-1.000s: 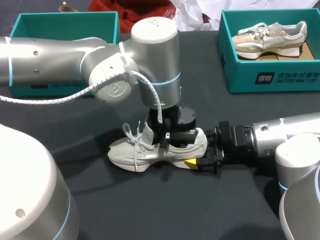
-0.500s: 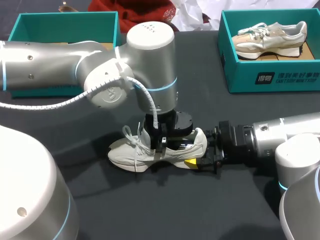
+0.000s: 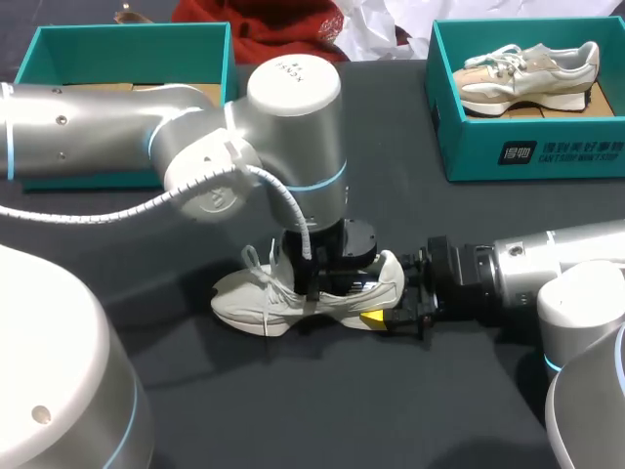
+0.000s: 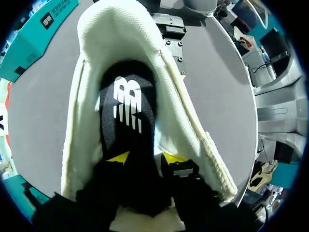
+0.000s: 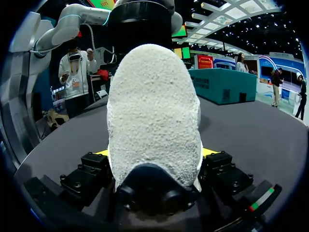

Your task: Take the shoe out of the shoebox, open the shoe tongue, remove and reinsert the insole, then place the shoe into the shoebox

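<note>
**tealbox_fan:** What's in the boxes, and where's the shoe we care about?

**rizon_watcher:** Biggest first. Over the dark table [image 3: 293,410], the left arm [image 3: 117,127] comes in from the left edge and drops straight down at frame centre. The right arm [image 3: 547,269] lies low along the lower right.

The teal shoebox [image 3: 532,147] at upper right holds a second sneaker [image 3: 527,73], cream and tan, on its sole. The other teal box [image 3: 127,54] at upper left shows only brown cardboard, and the arm cuts off its front.

The white shoe [image 3: 264,298] is out of both boxes. It sits upright on the table at centre, toe pointing left.

**tealbox_fan:** And the pincers?

**rizon_watcher:** The right gripper [image 5: 154,154] is clamped on the heel, with a yellow tip on each side.

The left gripper [image 4: 145,157] reaches down into the shoe's opening. Its tips sit either side of the black insole [image 4: 128,111] and look pinched on it, but the contact is dark and hard to make out. In the head view the shoe's upper hides those fingers partly.
</note>
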You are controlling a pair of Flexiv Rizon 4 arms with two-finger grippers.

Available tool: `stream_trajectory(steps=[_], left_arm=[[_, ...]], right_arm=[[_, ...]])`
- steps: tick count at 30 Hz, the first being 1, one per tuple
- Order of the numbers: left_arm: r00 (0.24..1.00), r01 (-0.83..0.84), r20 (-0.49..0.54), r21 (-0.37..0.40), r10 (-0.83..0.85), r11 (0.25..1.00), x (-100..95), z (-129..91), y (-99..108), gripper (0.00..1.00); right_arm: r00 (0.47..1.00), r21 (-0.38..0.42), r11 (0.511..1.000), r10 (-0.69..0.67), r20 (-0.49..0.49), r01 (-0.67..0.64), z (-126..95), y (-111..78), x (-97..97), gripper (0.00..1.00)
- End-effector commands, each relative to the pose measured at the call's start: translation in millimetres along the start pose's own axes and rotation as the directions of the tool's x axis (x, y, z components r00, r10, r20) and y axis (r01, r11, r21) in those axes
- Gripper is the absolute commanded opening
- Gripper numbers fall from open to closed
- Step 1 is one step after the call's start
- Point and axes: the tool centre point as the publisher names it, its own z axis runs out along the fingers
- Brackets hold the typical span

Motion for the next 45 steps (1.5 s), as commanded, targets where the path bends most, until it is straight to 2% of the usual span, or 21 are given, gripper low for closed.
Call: stream_trajectory(steps=[1, 8, 12, 14, 25, 32, 45], left_arm=[[0.999, 0.013, 0.047, -0.011, -0.012, 1.0, 2.4, 10.1, -2.1, 0.4], [0.993, 0.063, 0.103, -0.045, -0.058, 0.997, -9.3, 15.8, -2.2, 0.33], [0.991, 0.086, 0.11, -0.056, -0.079, 0.995, -15.7, 18.1, -0.6, 0.05], [0.989, 0.099, 0.117, -0.06, -0.091, 0.993, -18.4, 18.0, 0.9, 0.0], [0.984, 0.144, 0.105, -0.014, -0.142, 0.989, -22.9, 13.0, 17.2, 0.0], [0.986, 0.146, 0.063, 0.083, -0.152, 0.986, -20.8, -0.2, 28.4, 0.0], [0.984, 0.165, 0.026, 0.262, -0.178, 0.951, -10.0, -24.7, 34.0, 0.0]], right_arm=[[1.0, 0.003, 1.0, 0.002, 0.002, -0.002, -0.2, -1.1, -0.4, 0.0], [1.0, 0.003, 1.0, 0.002, 0.002, -0.002, -0.2, -1.1, -0.4, 0.0], [1.0, 0.003, 1.0, 0.002, 0.002, -0.002, -0.2, -1.1, -0.4, 0.0], [1.0, 0.003, 1.0, 0.002, 0.002, -0.002, -0.2, -1.1, -0.4, 0.0], [1.0, 0.003, 1.0, 0.002, 0.002, -0.002, -0.2, -1.1, -0.4, 0.0], [1.0, 0.003, 1.0, 0.002, 0.002, -0.002, -0.2, -1.1, -0.4, 0.0], [1.0, 0.003, 1.0, 0.002, 0.002, -0.002, -0.2, -1.1, -0.4, 0.0]])
